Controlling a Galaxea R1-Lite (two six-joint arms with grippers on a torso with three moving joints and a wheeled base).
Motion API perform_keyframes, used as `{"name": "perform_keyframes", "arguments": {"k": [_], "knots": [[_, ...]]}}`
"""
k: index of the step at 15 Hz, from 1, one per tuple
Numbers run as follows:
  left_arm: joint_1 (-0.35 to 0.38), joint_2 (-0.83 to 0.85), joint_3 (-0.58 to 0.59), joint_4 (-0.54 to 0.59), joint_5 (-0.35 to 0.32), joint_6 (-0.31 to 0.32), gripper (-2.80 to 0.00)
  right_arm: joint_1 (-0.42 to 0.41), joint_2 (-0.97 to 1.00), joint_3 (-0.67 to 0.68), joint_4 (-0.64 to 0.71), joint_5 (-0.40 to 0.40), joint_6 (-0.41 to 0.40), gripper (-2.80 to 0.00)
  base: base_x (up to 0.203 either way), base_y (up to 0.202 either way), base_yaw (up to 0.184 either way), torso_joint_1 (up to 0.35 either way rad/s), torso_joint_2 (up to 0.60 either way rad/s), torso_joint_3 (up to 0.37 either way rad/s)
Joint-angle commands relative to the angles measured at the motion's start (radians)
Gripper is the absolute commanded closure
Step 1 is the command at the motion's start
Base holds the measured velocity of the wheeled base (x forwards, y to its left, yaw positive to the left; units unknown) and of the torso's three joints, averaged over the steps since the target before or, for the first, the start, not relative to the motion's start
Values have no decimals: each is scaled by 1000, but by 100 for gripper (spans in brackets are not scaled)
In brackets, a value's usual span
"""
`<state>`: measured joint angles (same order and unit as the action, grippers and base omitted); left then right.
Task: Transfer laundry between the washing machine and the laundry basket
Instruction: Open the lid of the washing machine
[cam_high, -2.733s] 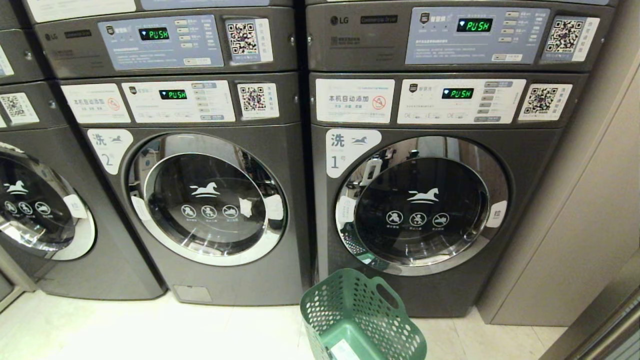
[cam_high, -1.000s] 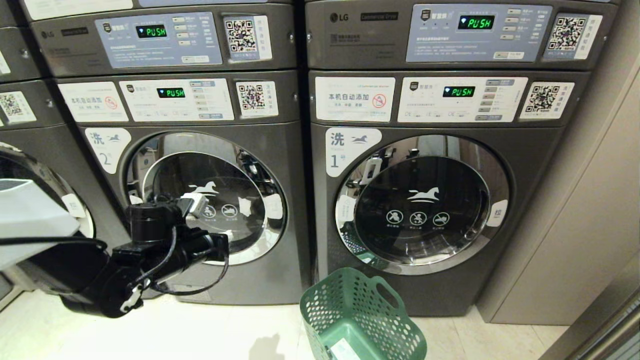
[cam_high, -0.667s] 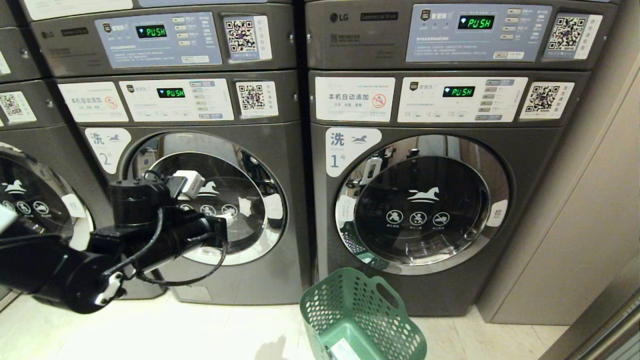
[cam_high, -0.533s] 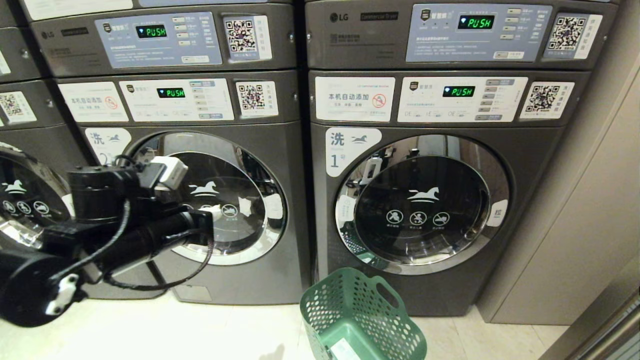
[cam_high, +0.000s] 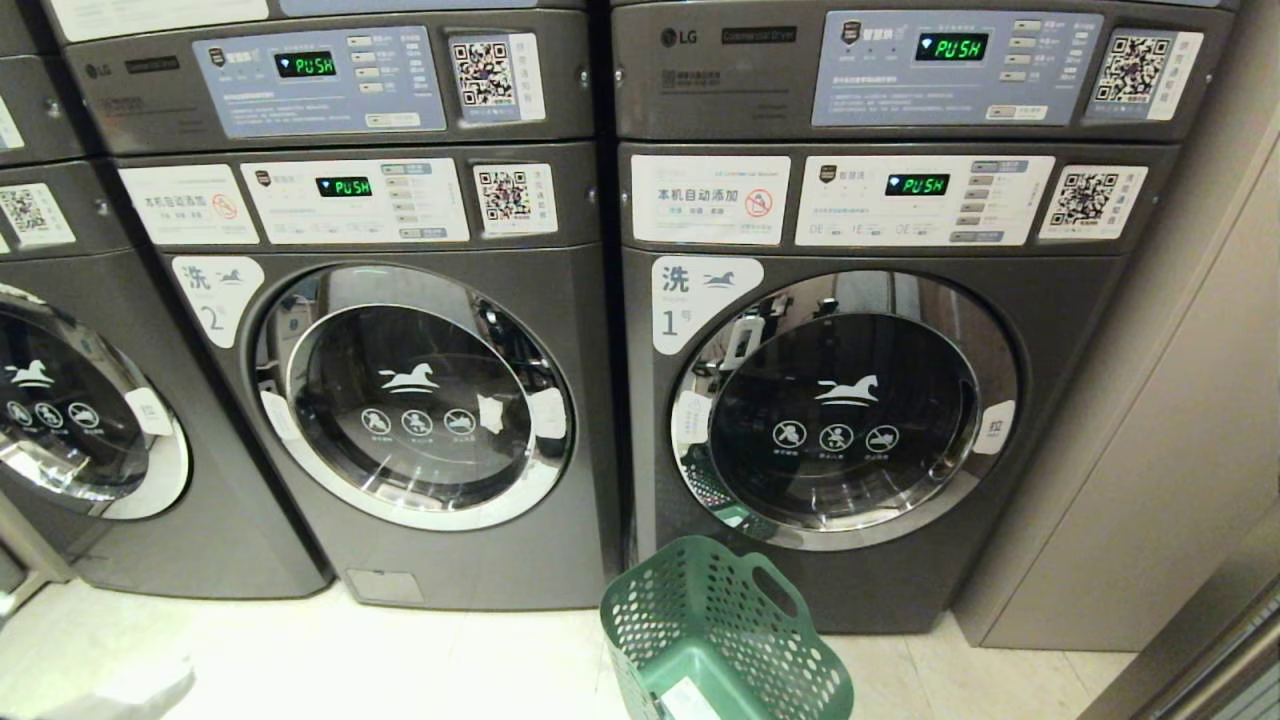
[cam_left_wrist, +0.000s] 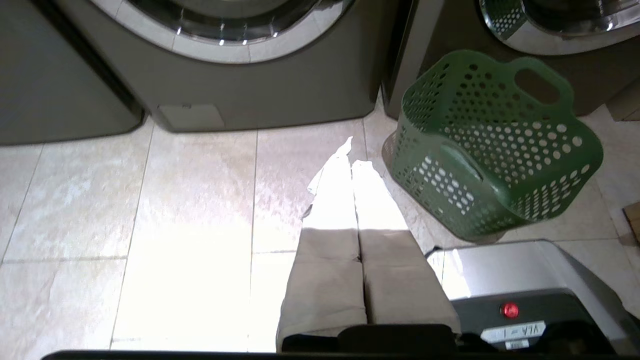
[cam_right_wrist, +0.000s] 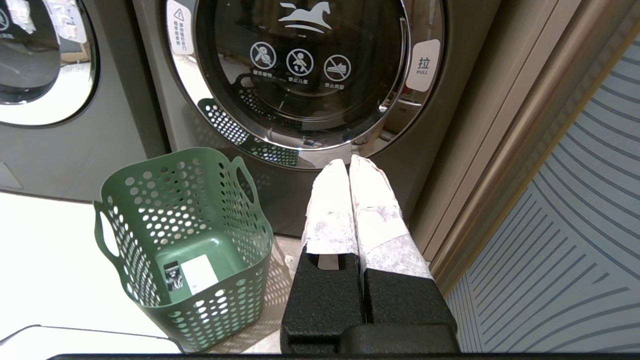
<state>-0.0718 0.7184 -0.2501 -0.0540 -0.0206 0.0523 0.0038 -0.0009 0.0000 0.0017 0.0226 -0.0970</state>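
Washing machine number 1 (cam_high: 845, 410) stands at the right with its round glass door shut, and its door also fills the right wrist view (cam_right_wrist: 300, 70). The green perforated laundry basket (cam_high: 720, 635) sits on the floor in front of it, with only a white label on its bottom (cam_right_wrist: 185, 240). No laundry shows in any view. My left gripper (cam_left_wrist: 351, 155) is shut and empty, low over the floor tiles to the left of the basket (cam_left_wrist: 492, 145). My right gripper (cam_right_wrist: 349, 162) is shut and empty, near the lower right of the door. Only a small piece of my left gripper appears in the head view, at the bottom left corner.
Machine number 2 (cam_high: 415, 395) and a third machine (cam_high: 70, 420) stand to the left, doors shut. A beige wall panel (cam_high: 1150, 450) closes off the right side. My base's grey edge with a red button (cam_left_wrist: 509, 310) lies just this side of the basket.
The left arm, raised in front of machine 2's door a second ago, swung left and dropped almost out of the head view. Basket and doors are unchanged.
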Motion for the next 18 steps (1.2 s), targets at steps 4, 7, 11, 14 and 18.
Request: {"name": "perform_keyframes", "arguments": {"k": [4,7,11,14,18], "knots": [[84,-522,143,233,-33,14,0,1,-1,0,0,0,-1,0,0,0,0,0,0,0],[75,-701,189,170,-40,45,0,0,-1,-2,0,0,-1,0,0,0,0,0,0,0],[70,-720,249,79,-30,63,0,1,-1,0,0,0,0,0,0,0,0,0,0,0],[70,-720,247,82,-25,62,0,1,-1,0,0,0,0,0,0,0,0,0,0,0],[70,-720,247,80,-21,34,0,1,-1,-1,-2,1,7,0,0,0,0,0,0,0]]}}
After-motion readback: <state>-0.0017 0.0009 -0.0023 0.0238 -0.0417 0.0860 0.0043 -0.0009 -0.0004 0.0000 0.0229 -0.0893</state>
